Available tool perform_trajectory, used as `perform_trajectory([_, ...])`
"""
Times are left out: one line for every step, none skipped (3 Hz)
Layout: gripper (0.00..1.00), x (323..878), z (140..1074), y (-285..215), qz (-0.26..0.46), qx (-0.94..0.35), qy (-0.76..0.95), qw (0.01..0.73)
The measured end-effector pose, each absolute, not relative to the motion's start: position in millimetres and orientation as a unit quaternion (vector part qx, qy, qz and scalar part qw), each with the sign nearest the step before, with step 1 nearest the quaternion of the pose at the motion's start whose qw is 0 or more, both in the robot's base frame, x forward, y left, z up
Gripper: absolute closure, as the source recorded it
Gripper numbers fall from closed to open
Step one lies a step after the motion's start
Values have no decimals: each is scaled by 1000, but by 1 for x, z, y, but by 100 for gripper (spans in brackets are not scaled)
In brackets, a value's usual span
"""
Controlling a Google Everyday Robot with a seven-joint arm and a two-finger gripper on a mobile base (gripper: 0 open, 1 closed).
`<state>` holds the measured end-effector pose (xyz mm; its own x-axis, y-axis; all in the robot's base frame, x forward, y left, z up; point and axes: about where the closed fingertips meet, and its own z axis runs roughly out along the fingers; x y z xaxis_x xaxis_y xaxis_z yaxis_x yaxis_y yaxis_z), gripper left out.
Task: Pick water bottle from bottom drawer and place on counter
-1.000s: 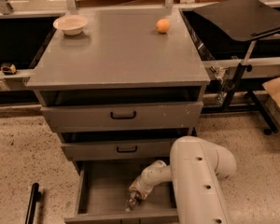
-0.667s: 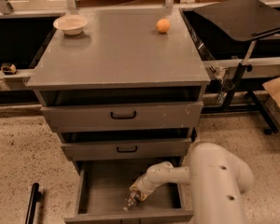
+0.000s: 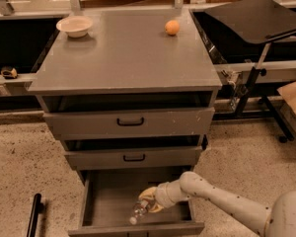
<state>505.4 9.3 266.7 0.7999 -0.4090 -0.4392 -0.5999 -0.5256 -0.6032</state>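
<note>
The bottom drawer [image 3: 108, 201] is pulled open under the two upper drawers. The water bottle [image 3: 138, 211] is a small clear bottle with a white cap, lying tilted inside the drawer near its front. My gripper [image 3: 149, 200] reaches into the drawer from the right and is closed around the bottle's upper body, with the capped end sticking out toward the lower left. The counter [image 3: 123, 53] is the wide grey top of the cabinet, above the gripper.
A white bowl [image 3: 74, 25] sits at the counter's back left and an orange fruit [image 3: 172, 27] at its back right. A black tilted tray [image 3: 256, 16] on a stand is to the right. A black bar [image 3: 33, 216] lies on the floor at left.
My arm has swung out to the right and lower in the view, and the gripper has shifted a little inside the drawer, still at the bottle.
</note>
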Motion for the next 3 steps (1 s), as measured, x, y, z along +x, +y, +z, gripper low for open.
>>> perform_trajectory([100, 506, 262, -14, 102, -866, 293, 392])
perform_trajectory([100, 508, 260, -10, 118, -861, 292, 399])
perform_trajectory([100, 515, 296, -28, 75, -860, 261, 431])
